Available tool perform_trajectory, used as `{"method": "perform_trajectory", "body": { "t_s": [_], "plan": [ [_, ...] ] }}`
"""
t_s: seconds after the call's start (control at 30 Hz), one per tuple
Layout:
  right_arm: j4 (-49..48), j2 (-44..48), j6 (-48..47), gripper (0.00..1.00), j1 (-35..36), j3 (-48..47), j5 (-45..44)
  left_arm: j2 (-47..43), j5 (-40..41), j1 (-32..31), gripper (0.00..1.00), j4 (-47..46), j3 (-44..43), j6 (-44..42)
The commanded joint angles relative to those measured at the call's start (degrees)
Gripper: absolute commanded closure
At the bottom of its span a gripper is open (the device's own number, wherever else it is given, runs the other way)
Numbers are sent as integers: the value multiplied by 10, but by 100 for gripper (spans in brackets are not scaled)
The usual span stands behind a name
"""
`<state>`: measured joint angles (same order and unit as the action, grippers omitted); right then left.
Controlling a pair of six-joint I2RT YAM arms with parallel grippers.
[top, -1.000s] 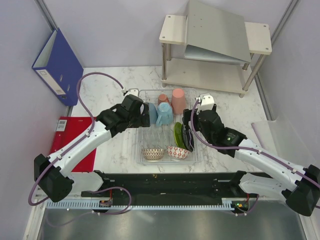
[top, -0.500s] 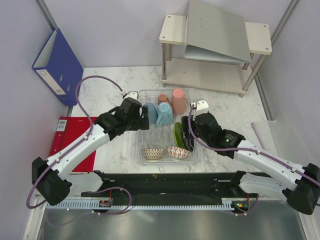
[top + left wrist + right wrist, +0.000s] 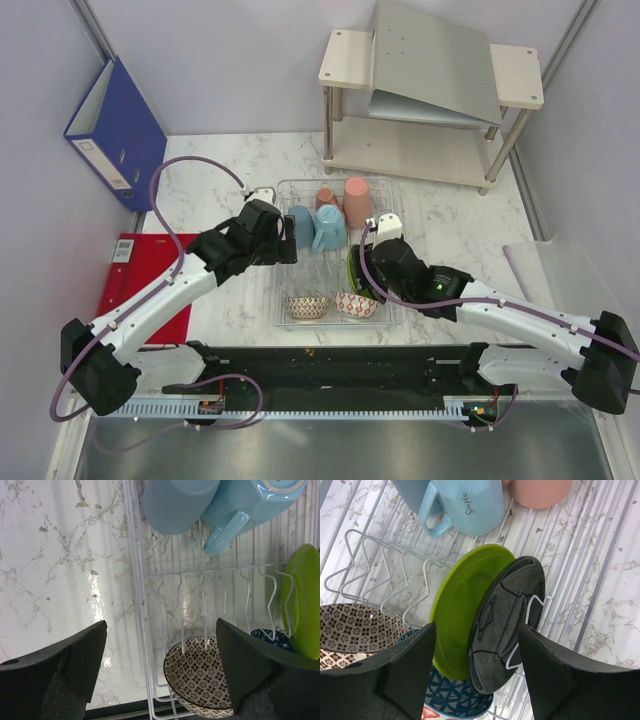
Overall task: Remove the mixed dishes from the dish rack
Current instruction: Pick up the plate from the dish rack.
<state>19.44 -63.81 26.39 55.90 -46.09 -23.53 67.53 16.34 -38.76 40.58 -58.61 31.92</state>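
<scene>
Dish rack (image 3: 281, 285) on the marble table (image 3: 220, 170), between the two arms, all the dishes inside. At the far end, side by side: salmon-pink cup (image 3: 357, 200) and smaller salmon-pink mug (image 3: 326, 198). Just in front of them, touching: light-blue cup (image 3: 302, 225) and light-blue mug (image 3: 331, 228), lettered "Simple". In the right half, on edge between the wire prongs: lime-green plate (image 3: 462, 615) and black plate (image 3: 505, 625), close together, black one on the outer side. At the near end: brown-white bowl (image 3: 307, 306) on the left, red-white bowl (image 3: 355, 304) on the right, blue-patterned inside.

Left gripper (image 3: 161, 630) over the rack's left rim, near the light-blue cup. Fingers spread wide, nothing between them but wire and marble. Right gripper (image 3: 477, 630) low over the two plates. Fingers spread wide, one on each side of the pair, gripping nothing. Possibly just clear of the plates, contact hard to judge.

From above, black plate almost wholly hidden under the right wrist, green plate a mere sliver. In the left wrist view, both blue pieces cut off at the top edge. In the right wrist view, red-white bowl mostly behind the plates.

Behind the rack: beige two-tier shelf (image 3: 430, 70). On the left: blue binder (image 3: 115, 130) against the wall, red folder (image 3: 140, 280) lying flat.
</scene>
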Motion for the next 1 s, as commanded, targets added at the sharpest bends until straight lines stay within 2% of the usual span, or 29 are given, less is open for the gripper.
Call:
{"method": "perform_trajectory", "body": {
  "t_s": [0.0,0.2,0.6,0.7,0.73,0.8,0.83,0.97],
  "plan": [
    [-5,13,17,27,4,4,-36,-20,3,-3,4,-15,6,13],
    [-6,22,17,36,3,15,-62,-13,-1,-3,4,-16,7,17],
    [-34,-32,16,41,2,24,-55,-6,-3,-3,4,-15,11,19],
    [-40,-41,13,47,3,21,-52,-5,-3,-3,4,-16,15,20],
    [-40,-44,13,55,2,20,-52,-4,-4,-3,4,-16,15,21],
    [-41,-47,14,62,3,18,-49,-3,-6,-3,4,-16,15,22],
    [-42,-47,13,68,3,18,-49,-3,-6,-3,4,-16,15,21],
    [-42,-43,10,79,2,18,-48,-4,-6,-3,5,-16,15,21]
  ]
}}
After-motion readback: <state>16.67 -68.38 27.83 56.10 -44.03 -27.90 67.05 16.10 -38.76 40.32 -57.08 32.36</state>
